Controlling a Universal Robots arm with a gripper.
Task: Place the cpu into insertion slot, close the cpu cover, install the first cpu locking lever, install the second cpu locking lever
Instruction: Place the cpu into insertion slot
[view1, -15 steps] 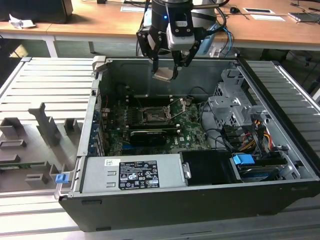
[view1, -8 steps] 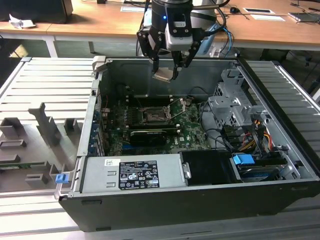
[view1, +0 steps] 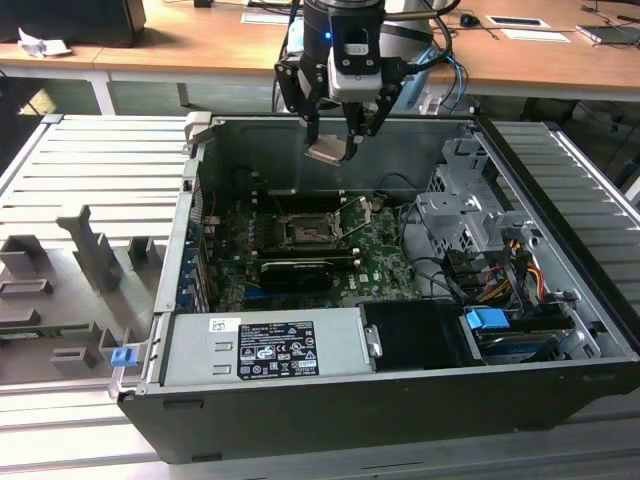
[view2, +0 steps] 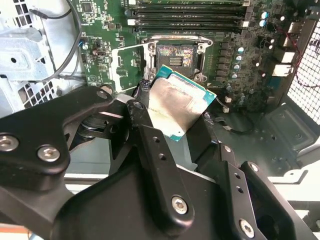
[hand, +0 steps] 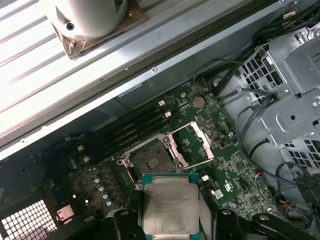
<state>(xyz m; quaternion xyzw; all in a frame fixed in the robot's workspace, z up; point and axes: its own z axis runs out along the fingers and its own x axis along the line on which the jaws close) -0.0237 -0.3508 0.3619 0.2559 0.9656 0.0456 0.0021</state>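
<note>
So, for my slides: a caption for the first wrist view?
Fingers hold the chip clear of the empty socket, its cover flipped open.

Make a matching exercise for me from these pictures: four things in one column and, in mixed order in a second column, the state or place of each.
Things
1. cpu
2. insertion slot
3. cpu cover
4. grey labelled box

States or places
A. swung open, lying beside the socket
B. held in the gripper, above the board
C. along the case's near wall in the exterior view
D. empty and uncovered

Pairs: 1-B; 2-D; 3-A; 4-C
</note>
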